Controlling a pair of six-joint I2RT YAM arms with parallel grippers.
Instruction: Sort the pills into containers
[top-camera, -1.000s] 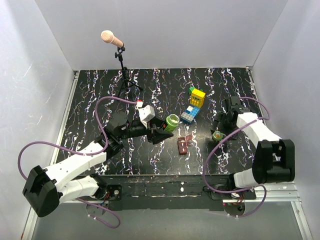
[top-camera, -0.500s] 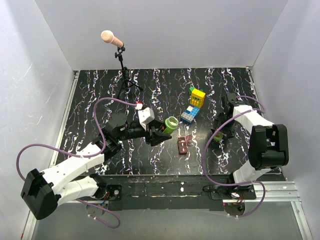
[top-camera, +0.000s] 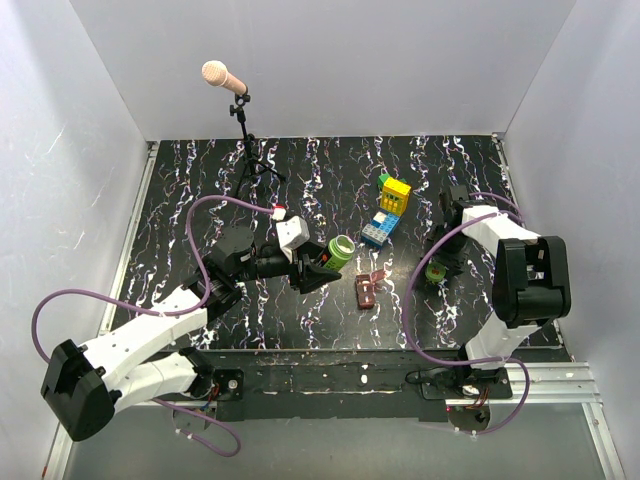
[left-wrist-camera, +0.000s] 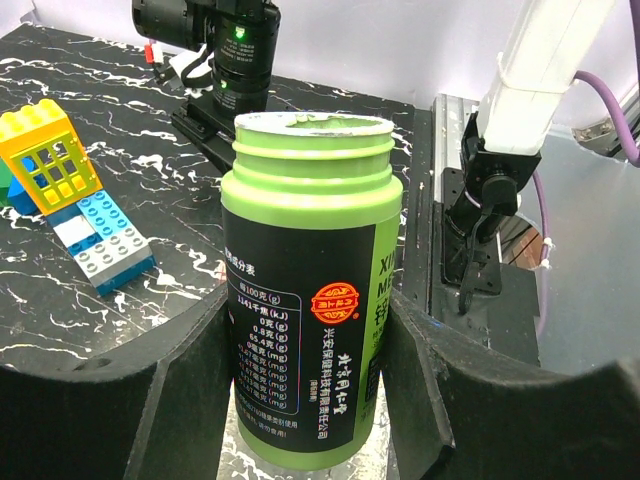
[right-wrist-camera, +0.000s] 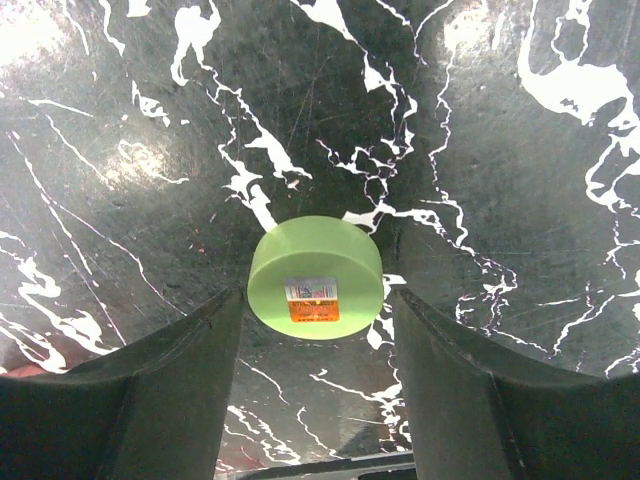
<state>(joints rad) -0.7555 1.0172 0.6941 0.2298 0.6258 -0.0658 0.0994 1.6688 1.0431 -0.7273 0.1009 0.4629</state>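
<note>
Green cylindrical plastic bottle (left-wrist-camera: 310, 300), uncapped, gripped in left claw (top-camera: 325, 262), left of small red-brown flap-lid box (top-camera: 366, 290) on black marbled counter (top-camera: 200, 180); right claw (right-wrist-camera: 315, 310), wider a second ago, now narrowed astride round green cap (right-wrist-camera: 316, 270) at right, touch uncertain: cap pickup probably beginning.

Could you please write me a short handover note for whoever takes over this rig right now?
Left gripper: shut on the green bottle, which has its cap off and its mouth open.
Right gripper: jaws either side of the green cap, which lies flat on the table; cannot tell whether it is gripped.
Red-brown box: on the table between the arms, flap apparently raised.
Done: bottle uncapped and in hand.
Left: no pills can be made out in any view; find them, then sort them into the bottle and the box.
</note>
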